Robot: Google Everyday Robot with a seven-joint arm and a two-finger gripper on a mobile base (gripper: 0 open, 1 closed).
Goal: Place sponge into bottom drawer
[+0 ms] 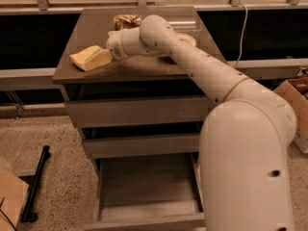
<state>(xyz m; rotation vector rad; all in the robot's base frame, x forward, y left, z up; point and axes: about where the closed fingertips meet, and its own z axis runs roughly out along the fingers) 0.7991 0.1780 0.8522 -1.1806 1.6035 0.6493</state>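
The pale yellow sponge [85, 58] lies on the cabinet top [144, 69] near its front left corner. My gripper [105, 57] reaches across the top from the right and is against the sponge's right end. The bottom drawer [144, 184] is pulled out under the two shut upper drawers, and its grey floor is bare. My arm crosses the right side of the cabinet and hides part of the drawer's right edge.
A crumpled brown wrapper [126, 20] lies at the back of the top. A cream bowl [188, 38] is mostly hidden behind my arm. A cardboard box [296, 97] stands at the right, and a black stand [36, 184] lies on the floor at the left.
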